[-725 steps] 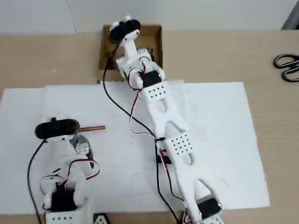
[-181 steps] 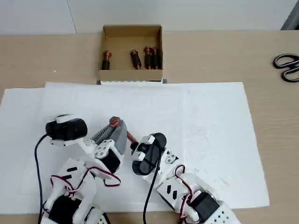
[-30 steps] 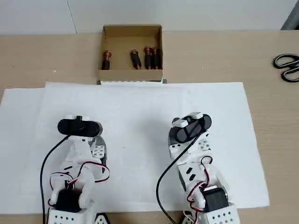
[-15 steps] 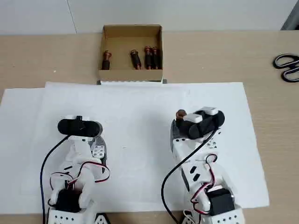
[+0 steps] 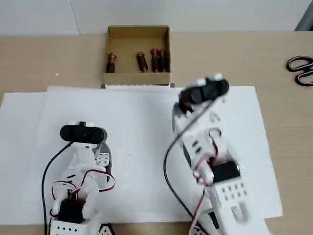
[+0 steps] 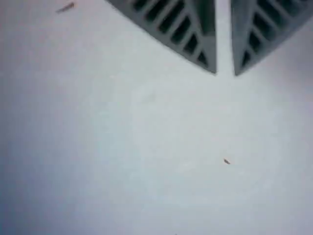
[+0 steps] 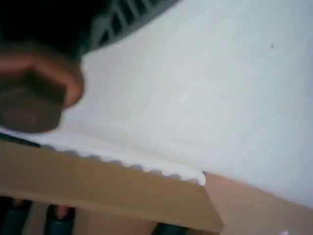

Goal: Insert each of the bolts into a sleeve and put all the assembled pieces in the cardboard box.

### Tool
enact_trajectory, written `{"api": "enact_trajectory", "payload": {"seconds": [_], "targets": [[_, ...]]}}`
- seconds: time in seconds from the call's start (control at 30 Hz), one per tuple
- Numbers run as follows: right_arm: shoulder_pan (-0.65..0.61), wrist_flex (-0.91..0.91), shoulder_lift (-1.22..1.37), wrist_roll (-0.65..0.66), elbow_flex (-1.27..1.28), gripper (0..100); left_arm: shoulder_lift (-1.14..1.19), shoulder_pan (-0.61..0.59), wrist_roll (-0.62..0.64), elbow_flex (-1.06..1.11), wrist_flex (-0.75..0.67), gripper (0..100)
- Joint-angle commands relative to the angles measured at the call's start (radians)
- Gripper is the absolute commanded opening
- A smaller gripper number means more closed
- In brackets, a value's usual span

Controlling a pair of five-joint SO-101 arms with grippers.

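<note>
The cardboard box (image 5: 138,30) stands at the table's far edge with several copper bolt-and-sleeve pieces (image 5: 142,61) lying in it. My right gripper (image 5: 180,110) hangs over the white foam sheet (image 5: 137,117) just short of the box's front wall. It is shut on an assembled bolt and sleeve (image 7: 34,93), whose brown head looms close in the right wrist view. That view also has the box wall (image 7: 122,196) and dark pieces (image 7: 61,213) behind it. My left gripper (image 6: 224,72) rests low over bare foam near the front left (image 5: 105,155), its grey fingers (image 6: 195,39) shut with nothing between them.
A pair of scissors (image 5: 301,68) lies on the wooden table at the far right. The foam sheet covers the middle of the table, and its far edge runs just in front of the box.
The right arm has stretched forward toward the box, carrying the assembled piece with it. The left arm has stayed put.
</note>
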Motion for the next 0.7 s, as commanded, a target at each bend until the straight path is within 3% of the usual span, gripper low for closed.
{"api": "enact_trajectory", "payload": {"seconds": [0.0,0.53,0.67], "targets": [[0.005,-0.054,0.211,-0.005,-0.222,0.2,-0.009,-0.005,-0.003,-0.004,-0.025,1],[0.005,-0.058,1.164,-0.015,-1.208,0.3,-0.009,-0.005,-0.003,-0.004,-0.025,1],[0.005,-0.143,1.371,-0.048,-1.413,0.3,-0.009,-0.005,-0.003,-0.004,-0.025,1]]}}
